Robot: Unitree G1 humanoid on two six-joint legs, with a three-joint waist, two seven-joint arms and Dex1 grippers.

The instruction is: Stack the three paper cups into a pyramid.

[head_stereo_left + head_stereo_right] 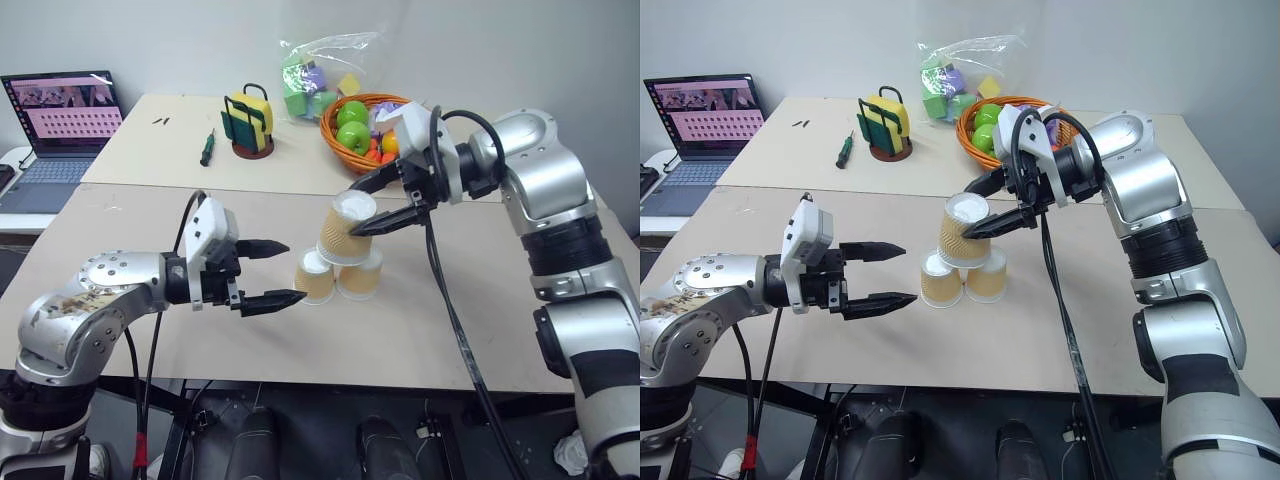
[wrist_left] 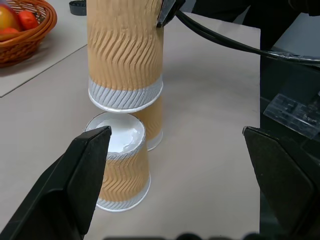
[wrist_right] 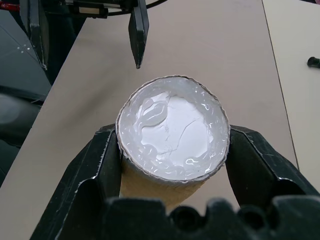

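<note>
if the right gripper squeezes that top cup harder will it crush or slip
Probably crush: the top cup looks like thin, hollow paper. The right gripper holds its ribbed sides, so slipping seems unlikely. It looks light and, set on the two base cups, may tip easily.

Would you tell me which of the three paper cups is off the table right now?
The top cup: the right gripper is shut on it above the two base cups, which stand upside down, side by side, on the table.
</note>
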